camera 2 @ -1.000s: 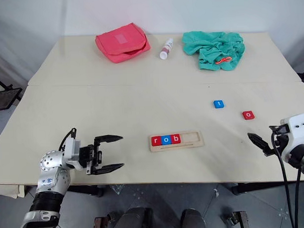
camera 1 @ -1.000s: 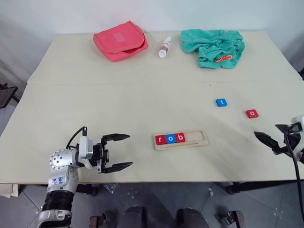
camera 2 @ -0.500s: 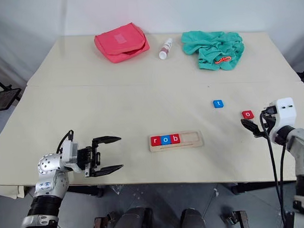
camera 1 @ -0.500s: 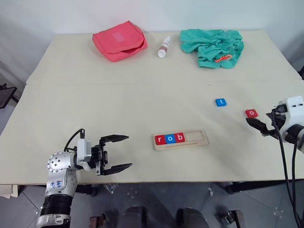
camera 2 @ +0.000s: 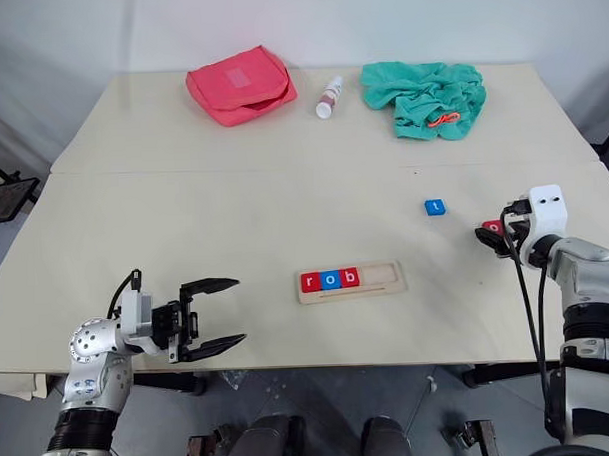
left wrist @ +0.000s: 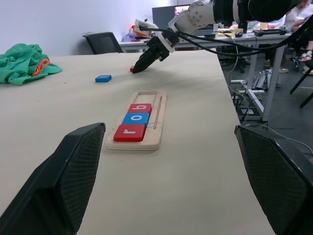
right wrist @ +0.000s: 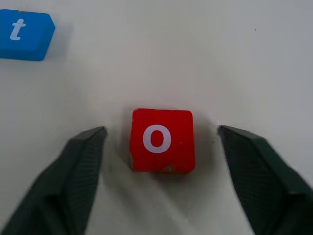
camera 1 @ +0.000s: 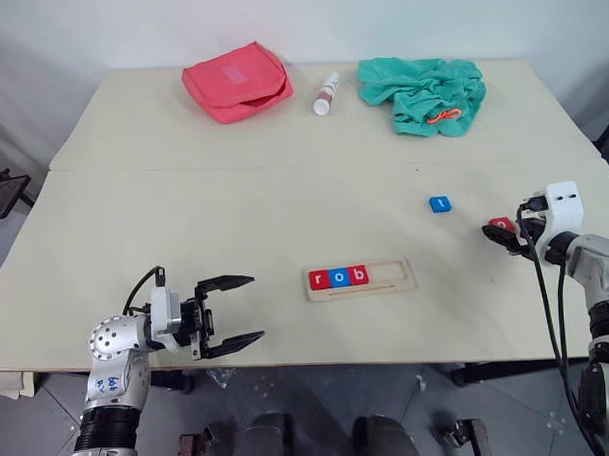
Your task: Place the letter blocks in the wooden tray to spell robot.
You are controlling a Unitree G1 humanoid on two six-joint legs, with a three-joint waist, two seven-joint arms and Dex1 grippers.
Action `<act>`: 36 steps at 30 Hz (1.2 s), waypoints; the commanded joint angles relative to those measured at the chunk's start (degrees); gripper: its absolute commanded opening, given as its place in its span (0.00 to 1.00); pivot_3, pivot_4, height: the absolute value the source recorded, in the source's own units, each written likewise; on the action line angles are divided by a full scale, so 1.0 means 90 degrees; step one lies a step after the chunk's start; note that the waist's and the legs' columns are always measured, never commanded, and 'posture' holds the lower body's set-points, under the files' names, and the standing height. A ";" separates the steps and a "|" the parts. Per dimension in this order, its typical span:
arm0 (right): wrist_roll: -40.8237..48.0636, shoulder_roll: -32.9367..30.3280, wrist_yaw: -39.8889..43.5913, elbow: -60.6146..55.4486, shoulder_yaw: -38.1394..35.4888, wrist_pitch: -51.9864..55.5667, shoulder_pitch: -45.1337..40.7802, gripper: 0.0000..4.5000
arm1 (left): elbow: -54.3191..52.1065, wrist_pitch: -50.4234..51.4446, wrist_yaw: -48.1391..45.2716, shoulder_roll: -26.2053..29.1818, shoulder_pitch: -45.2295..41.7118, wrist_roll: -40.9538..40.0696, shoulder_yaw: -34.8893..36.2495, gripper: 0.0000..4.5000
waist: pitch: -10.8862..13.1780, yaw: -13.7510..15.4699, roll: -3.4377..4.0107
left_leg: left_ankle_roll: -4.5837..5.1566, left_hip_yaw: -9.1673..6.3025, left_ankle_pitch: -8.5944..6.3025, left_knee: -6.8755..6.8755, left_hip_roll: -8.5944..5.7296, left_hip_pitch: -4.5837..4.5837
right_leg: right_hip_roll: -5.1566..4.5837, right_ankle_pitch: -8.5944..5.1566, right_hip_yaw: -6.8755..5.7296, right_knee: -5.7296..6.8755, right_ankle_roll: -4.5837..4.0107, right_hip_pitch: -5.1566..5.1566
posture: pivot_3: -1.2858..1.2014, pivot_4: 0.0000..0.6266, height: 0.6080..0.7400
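Right wrist view: the right gripper (right wrist: 159,142) straddles the red "o" block (right wrist: 162,140), one finger on each side with bare desk showing between each finger and the block. The jaws are parted and nothing is grasped. The blue "t" block (right wrist: 23,33) lies near, on the desk (camera 1: 234,220), apart from the red one.

Head view: both loose blocks sit toward the desk's right edge, the blue one nearer the middle. The wooden tray (camera 1: 401,281) lies near the front edge, about midway along it, with red "r" (camera 1: 319,279), blue "o" (camera 1: 338,278) and red "b" (camera 1: 358,275) seated at its left end; the remaining slots to the right are empty. Two letters remain to be placed, the "o" first.

The left gripper (camera 1: 230,313) hovers at the front edge toward the left corner, fingers wide apart and empty, aimed at the tray.

Handling assessment: the block appears small, rigid and light, with smooth painted faces, and it lies flat. Judged best taken by two opposite side edges, squarely and low, since a shallow or skewed pinch could let it twist or slip. It should drop into the groove flat, just beside the "b".
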 commanded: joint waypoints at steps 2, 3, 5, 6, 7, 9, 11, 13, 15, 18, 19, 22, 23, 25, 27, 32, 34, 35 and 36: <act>-0.0051 0.0029 -0.0025 0.0113 0.0017 -0.0098 -0.0006 0.49 | -0.0257 -0.0004 0.0081 0.0055 0.0087 -0.0131 0.0059 1.00 | 0.0000 0.0008 0.0000 | 0.0000 -0.0001 0.0000 0.0001 0.0000 0.0000 | 0.0000 0.0000 0.0000 0.0000 0.0000 0.0002 | 0.52 0.24 1.00; -0.0055 0.0039 -0.0048 0.0124 0.0003 -0.0126 0.0008 0.40 | -0.0256 -0.0008 0.0085 0.0056 0.0089 -0.0127 0.0056 1.00 | 0.0000 0.0009 0.0000 | 0.0000 -0.0001 0.0000 0.0002 0.0000 0.0000 | 0.0000 0.0000 0.0000 0.0000 0.0000 0.0002 | 0.52 0.24 1.00; -0.0001 0.0075 -0.0205 -0.0054 -0.0124 -0.0149 0.0105 0.32 | -0.0211 -0.0014 0.0084 0.0052 0.0038 -0.0124 0.0045 1.00 | 0.0000 0.0009 0.0000 | 0.0000 -0.0001 0.0000 0.0002 -0.0001 0.0000 | 0.0000 0.0000 0.0000 0.0000 0.0000 0.0002 | 0.52 0.24 1.00; 0.0033 0.0086 -0.0273 -0.0174 -0.0185 -0.0137 0.0159 0.32 | -0.0192 -0.0017 0.0078 0.0052 0.0015 -0.0125 0.0040 1.00 | 0.0000 0.0010 0.0000 | 0.0000 -0.0001 0.0000 0.0002 -0.0001 0.0000 | 0.0000 0.0000 -0.0001 -0.0001 0.0000 0.0002 | 0.52 0.24 1.00; 0.0114 0.0108 -0.0372 -0.0450 -0.0290 0.0004 0.0270 0.32 | -0.0166 -0.0023 0.0065 0.0054 -0.0012 -0.0125 0.0036 1.00 | 0.0000 0.0015 0.0000 | 0.0000 -0.0002 0.0000 0.0002 0.0000 0.0000 | 0.0000 0.0000 0.0000 -0.0001 0.0000 0.0002 | 0.52 0.24 1.00; 0.0249 0.0156 -0.0527 -0.1201 -0.0439 0.0324 0.0631 0.32 | -0.0125 -0.0028 0.0032 0.0061 -0.0050 -0.0126 0.0030 1.00 | 0.0000 0.0035 0.0000 | 0.0000 -0.0005 0.0000 0.0001 0.0000 0.0000 | 0.0000 0.0000 -0.0002 0.0000 0.0000 0.0002 | 0.52 0.24 1.00; 0.0474 0.0320 -0.0815 -0.2355 -0.0692 0.0867 0.1178 0.32 | -0.0062 -0.0021 -0.0025 0.0071 -0.0104 -0.0137 0.0022 1.00 | 0.0000 0.0065 0.0000 | 0.0000 -0.0006 0.0000 -0.0001 -0.0001 -0.0002 | 0.0000 0.0000 -0.0003 -0.0001 0.0000 0.0001 | 0.52 0.24 1.00; 0.0689 0.0532 -0.1116 -0.3533 -0.0898 0.1405 0.1722 0.32 | -0.0001 -0.0006 -0.0091 0.0077 -0.0158 -0.0144 0.0007 1.00 | 0.0000 0.0081 0.0001 | 0.0000 -0.0008 0.0000 -0.0004 -0.0001 -0.0003 | 0.0000 0.0000 -0.0003 -0.0001 0.0000 -0.0001 | 0.52 0.24 1.00; 0.0924 0.0825 -0.1441 -0.4821 -0.1044 0.2023 0.2286 0.32 | 0.0059 0.0017 -0.0158 0.0071 -0.0223 -0.0150 -0.0017 1.00 | -0.0001 0.0078 0.0003 | 0.0000 -0.0007 0.0000 -0.0004 0.0000 -0.0003 | 0.0001 0.0000 -0.0002 0.0000 0.0000 -0.0002 | 0.52 0.24 1.00; 0.1227 0.1293 -0.1909 -0.6314 -0.1212 0.2815 0.2914 0.32 | 0.0175 0.0048 -0.0267 0.0068 -0.0344 -0.0153 -0.0050 1.00 | -0.0001 0.0077 0.0005 | -0.0001 -0.0007 0.0000 -0.0004 0.0000 -0.0002 | 0.0002 0.0000 0.0001 0.0003 0.0000 -0.0003 | 0.52 0.24 1.00; 0.1296 0.1435 -0.2047 -0.6671 -0.1239 0.3007 0.3069 0.32 | 0.0222 0.0055 -0.0310 0.0070 -0.0388 -0.0152 -0.0057 1.00 | -0.0001 0.0077 0.0005 | -0.0001 -0.0005 0.0000 -0.0004 -0.0001 -0.0003 | 0.0001 0.0000 0.0006 0.0002 0.0000 -0.0005 | 0.52 0.24 1.00; 0.1449 0.1832 -0.2402 -0.7424 -0.1256 0.3420 0.3394 0.32 | 0.0355 0.0070 -0.0410 0.0072 -0.0517 -0.0146 -0.0060 1.00 | -0.0001 0.0075 0.0006 | -0.0001 -0.0003 0.0000 -0.0003 -0.0002 0.0000 | 0.0001 0.0000 0.0012 0.0002 0.0000 -0.0005 | 0.52 0.24 1.00; 0.1453 0.2013 -0.2531 -0.7641 -0.1213 0.3465 0.3542 0.32 | 0.0428 0.0070 -0.0454 0.0067 -0.0599 -0.0131 -0.0080 1.00 | -0.0001 0.0075 0.0006 | -0.0001 -0.0004 0.0000 -0.0005 -0.0002 0.0001 | 0.0002 0.0000 0.0012 0.0004 0.0000 -0.0005 | 0.52 0.24 1.00; 0.1460 0.2296 -0.2720 -0.7861 -0.1168 0.3534 0.3752 0.32 | 0.0537 0.0088 -0.0524 0.0038 -0.0744 -0.0124 -0.0122 1.00 | -0.0001 0.0083 0.0005 | -0.0002 -0.0009 -0.0001 -0.0007 -0.0001 0.0002 | 0.0004 0.0000 0.0011 0.0004 0.0000 -0.0006 | 0.52 0.24 1.00; 0.1428 0.2385 -0.2807 -0.7907 -0.1175 0.3547 0.3806 0.32 | 0.0586 0.0092 -0.0569 0.0018 -0.0817 -0.0118 -0.0150 1.00 | -0.0001 0.0081 0.0006 | -0.0002 -0.0011 -0.0001 -0.0007 -0.0008 0.0001 | 0.0002 0.0000 0.0015 0.0007 0.0000 -0.0006 | 0.52 0.24 1.00; 0.1474 0.2419 -0.2852 -0.7920 -0.1225 0.3504 0.3867 0.72 | 0.0628 0.0087 -0.0604 0.0009 -0.0872 -0.0111 -0.0160 1.00 | -0.0001 0.0060 0.0006 | -0.0001 -0.0003 0.0000 -0.0010 -0.0007 0.0005 | 0.0004 0.0000 0.0023 0.0009 0.0000 -0.0010 | 0.52 0.24 1.00; 0.1507 0.2413 -0.2811 -0.7907 -0.1230 0.3441 0.3891 0.87 | 0.0595 0.0090 -0.0605 0.0015 -0.0840 -0.0122 -0.0161 1.00 | -0.0001 0.0059 0.0006 | -0.0001 -0.0003 0.0000 -0.0012 -0.0005 0.0005 | 0.0005 0.0000 0.0022 0.0012 0.0000 -0.0012 | 0.52 0.24 1.00; 0.1519 0.2395 -0.2782 -0.7913 -0.1226 0.3415 0.3902 0.95 | 0.0569 0.0092 -0.0601 0.0016 -0.0817 -0.0126 -0.0161 1.00 | -0.0001 0.0058 0.0006 | -0.0001 -0.0002 0.0000 -0.0012 -0.0006 0.0005 | 0.0004 0.0000 0.0023 0.0012 0.0000 -0.0012 | 0.52 0.24 1.00; 0.1535 0.2377 -0.2757 -0.7924 -0.1231 0.3406 0.3911 1.00 | 0.0542 0.0095 -0.0592 0.0015 -0.0796 -0.0127 -0.0162 1.00 | -0.0001 0.0059 0.0006 | -0.0001 -0.0002 0.0000 -0.0012 -0.0006 0.0005 | 0.0004 0.0000 0.0023 0.0012 0.0000 -0.0012 | 0.52 0.24 1.00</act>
